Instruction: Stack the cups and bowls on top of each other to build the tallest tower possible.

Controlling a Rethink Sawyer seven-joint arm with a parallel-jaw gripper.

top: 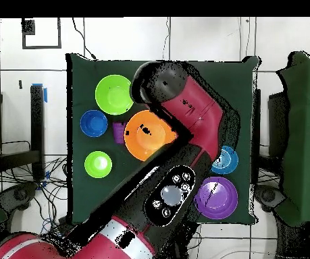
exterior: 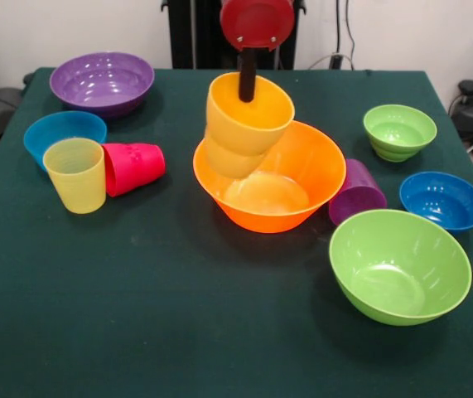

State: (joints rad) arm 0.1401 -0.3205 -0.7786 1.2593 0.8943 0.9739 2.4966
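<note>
- The table point(exterior: 178, 332) carries everything but the held yellow-orange cup.
- The large orange bowl point(exterior: 302, 178) sits mid-table.
- The large lime green bowl point(exterior: 399, 265) and large purple bowl point(exterior: 102, 81) stand apart from it.
- The gripper point(exterior: 247, 87) reaches into the yellow-orange cup point(exterior: 248, 116), held tilted over the orange bowl; its opening width cannot be told.
- The purple cup point(exterior: 355, 192) lies touching the orange bowl.

Front view: bright, even illumination from above. Soft, short shadows lie on the surface point(exterior: 137, 315) beneath the bowls. Broad glare marks the inside of the large lime green bowl point(exterior: 400, 265) and the orange bowl point(exterior: 269, 178). Focus is mildly soft throughout. Overhead view: evenly lit, floor bright.
</note>
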